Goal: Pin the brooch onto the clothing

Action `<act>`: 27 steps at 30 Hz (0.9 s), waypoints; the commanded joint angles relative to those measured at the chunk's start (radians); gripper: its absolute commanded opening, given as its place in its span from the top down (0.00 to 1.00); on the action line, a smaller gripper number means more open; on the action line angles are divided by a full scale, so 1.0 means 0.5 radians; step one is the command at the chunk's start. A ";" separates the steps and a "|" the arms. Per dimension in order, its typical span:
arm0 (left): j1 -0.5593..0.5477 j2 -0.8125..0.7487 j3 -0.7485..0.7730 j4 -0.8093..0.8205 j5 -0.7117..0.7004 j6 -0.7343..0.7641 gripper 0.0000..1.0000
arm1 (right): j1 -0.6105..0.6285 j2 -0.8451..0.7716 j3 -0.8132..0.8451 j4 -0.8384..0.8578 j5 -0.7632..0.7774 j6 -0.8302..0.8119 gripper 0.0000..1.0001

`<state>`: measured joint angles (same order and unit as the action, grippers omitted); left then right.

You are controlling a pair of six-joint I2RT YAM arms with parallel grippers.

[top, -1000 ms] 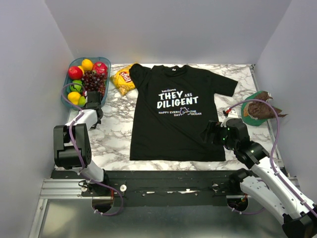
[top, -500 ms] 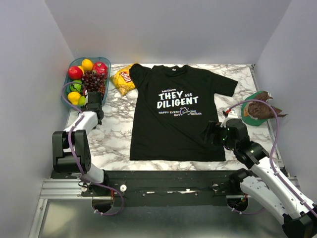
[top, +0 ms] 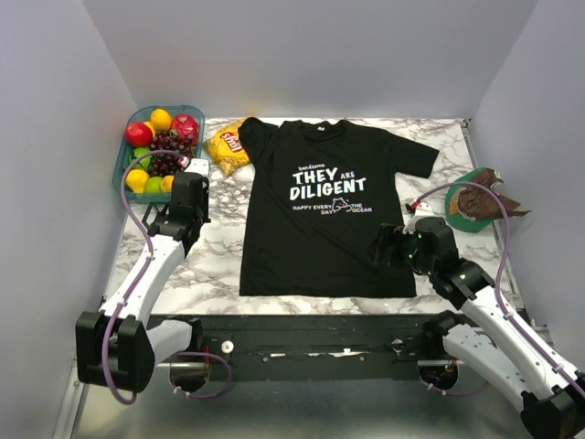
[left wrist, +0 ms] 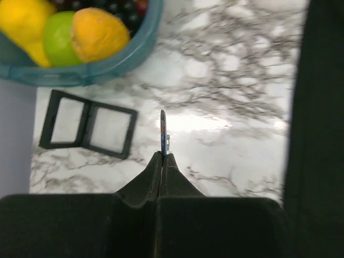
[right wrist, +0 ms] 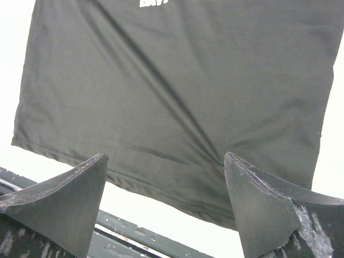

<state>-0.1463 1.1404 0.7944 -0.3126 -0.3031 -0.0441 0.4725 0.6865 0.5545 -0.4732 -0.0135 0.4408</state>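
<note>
1. Marble-patterned white tabletop fills a booth with pale grey walls.
2. Nearest, the right gripper has its jaws spread wide with nothing between them. It is at the lower right hem of the black short-sleeved T-shirt, which lies flat and reads "THEY ARE DILIGENT" in white.
3. The left gripper is pinched tight on the tiny round brooch, upright above bare marble left of the shirt. It shows edge-on as a thin dark sliver with a bluish sheen, its face hidden.
4. Just beyond, a small black hinged case lies opened flat, both halves lined white.
5. Behind that, a teal plastic basket holds a red apple, an orange, dark grapes, a yellow lemon and a green lime.
6. A yellow snack bag lies beside the shirt's sleeve.
7. Far right, a green dish holds a crumpled brown lump.
</note>
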 commanded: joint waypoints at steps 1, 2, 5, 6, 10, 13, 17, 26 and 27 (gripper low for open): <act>-0.124 -0.200 -0.046 0.045 0.572 0.018 1.00 | 0.015 0.081 0.094 0.179 -0.252 -0.044 0.04; -0.134 -0.231 -0.049 0.058 0.703 0.027 1.00 | 0.015 0.106 0.100 0.216 -0.295 -0.032 0.04; -0.177 -0.302 -0.040 0.094 1.191 0.070 1.00 | 0.015 0.146 0.130 0.385 -0.470 -0.059 0.04; -0.216 -0.284 -0.027 0.119 1.292 0.048 1.00 | 0.015 0.161 0.146 0.437 -0.509 -0.081 0.04; -0.327 -0.103 0.098 0.251 2.000 -0.074 1.00 | 0.015 0.259 0.317 0.459 -0.595 -0.222 0.05; -0.376 0.054 0.203 0.459 2.357 -0.239 1.00 | 0.015 0.333 0.474 0.468 -0.746 -0.286 0.05; -0.428 0.213 0.386 0.484 2.820 -0.265 1.00 | 0.015 0.373 0.572 0.554 -0.964 -0.280 0.07; -0.523 0.217 0.310 0.435 3.073 -0.280 1.00 | 0.092 0.578 0.784 0.471 -1.222 -0.415 0.17; -0.533 0.220 0.310 0.414 3.073 -0.274 1.00 | 0.113 0.597 0.808 0.407 -1.225 -0.467 0.17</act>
<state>-0.3855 1.2697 0.9691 -0.0975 1.1271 -0.1715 0.4973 0.9455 0.8906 -0.2104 -0.5472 0.2852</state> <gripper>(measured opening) 0.009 0.841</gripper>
